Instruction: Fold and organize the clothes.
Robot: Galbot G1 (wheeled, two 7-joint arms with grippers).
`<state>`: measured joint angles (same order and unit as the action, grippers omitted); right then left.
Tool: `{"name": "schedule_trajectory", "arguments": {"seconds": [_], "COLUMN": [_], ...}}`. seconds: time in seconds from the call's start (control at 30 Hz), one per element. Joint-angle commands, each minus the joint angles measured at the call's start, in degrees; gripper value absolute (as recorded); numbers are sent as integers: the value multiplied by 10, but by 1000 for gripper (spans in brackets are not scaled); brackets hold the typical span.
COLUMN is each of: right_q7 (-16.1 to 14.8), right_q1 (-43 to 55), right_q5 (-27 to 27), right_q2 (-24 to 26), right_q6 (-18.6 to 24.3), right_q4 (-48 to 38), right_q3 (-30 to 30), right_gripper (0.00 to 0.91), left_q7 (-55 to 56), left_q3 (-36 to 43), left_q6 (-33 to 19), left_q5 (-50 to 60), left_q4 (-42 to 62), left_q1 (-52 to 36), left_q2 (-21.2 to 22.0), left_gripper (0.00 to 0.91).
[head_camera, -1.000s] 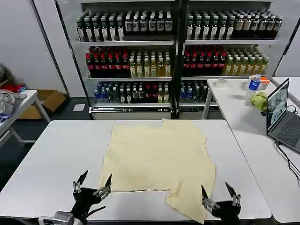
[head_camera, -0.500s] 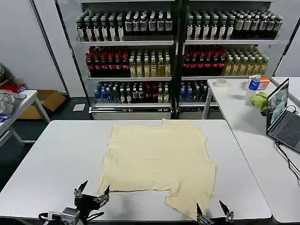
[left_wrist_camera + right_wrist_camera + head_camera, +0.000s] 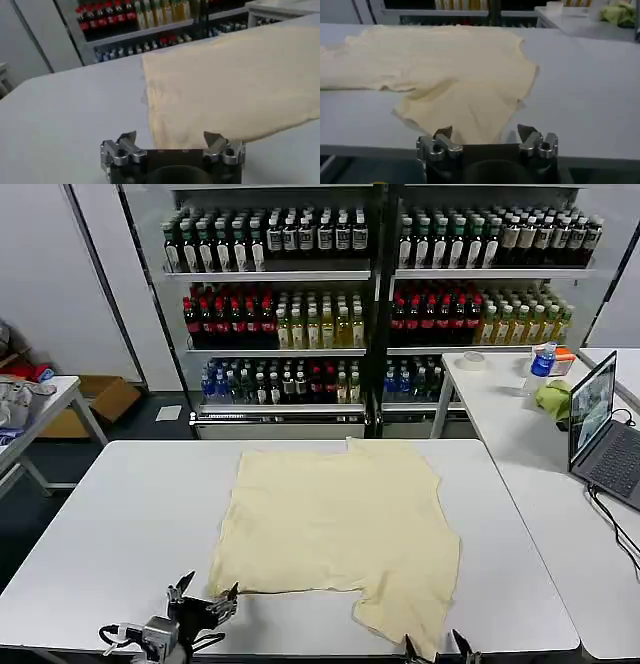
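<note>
Shirt (image 3: 335,529) is spread flat in the middle of the white table (image 3: 110,524), thin floppy stuff that'll weigh next to nothing, drape and bunch if dragged, so I'd pinch it at the near hem corners or the sleeve edge closest to the robot. Left gripper (image 3: 203,602) sits released just off the near-left corner, not touching; right gripper (image 3: 437,646) is spread wide too, by the near sleeve, mostly cut off at the head view's edge. Neck label isn't visible, can't tell which side faces up.
</note>
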<state>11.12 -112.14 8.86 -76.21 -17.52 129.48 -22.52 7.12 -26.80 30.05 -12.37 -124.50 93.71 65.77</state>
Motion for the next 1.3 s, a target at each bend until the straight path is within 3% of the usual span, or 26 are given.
{"name": "schedule_trajectory", "arguments": {"seconds": [0.03,0.07,0.1,0.37,0.9,1.3], "right_q7": [1,1,2,18,15,0], "right_q1": [-2,-1,1,4,1,-49], "right_q5": [-2,-1,-1,7,16,12], "right_q2": [-6,-7,-7,-12,-6,9], "right_q6": [10,10,11,12,23,25], "right_q4": [-14,-14,-15,-22,-7,92], "right_q3": [14,16,18,22,21,-16], "right_gripper": [353,91,0,0,0,0], "left_q7": [-7,-8,-7,-13,-30,-22], "left_q3": [7,8,9,9,2,-28], "left_q6": [-11,-11,-12,-9,-10,-8], "left_q5": [-13,-16,-17,-14,-50,-66], "left_q4": [41,41,41,46,37,-64], "left_q1": [-21,-20,-19,-15,-7,40], "left_q2": [-7,-8,-7,-7,4,28], "left_gripper": [121,30,20,10,10,10]}}
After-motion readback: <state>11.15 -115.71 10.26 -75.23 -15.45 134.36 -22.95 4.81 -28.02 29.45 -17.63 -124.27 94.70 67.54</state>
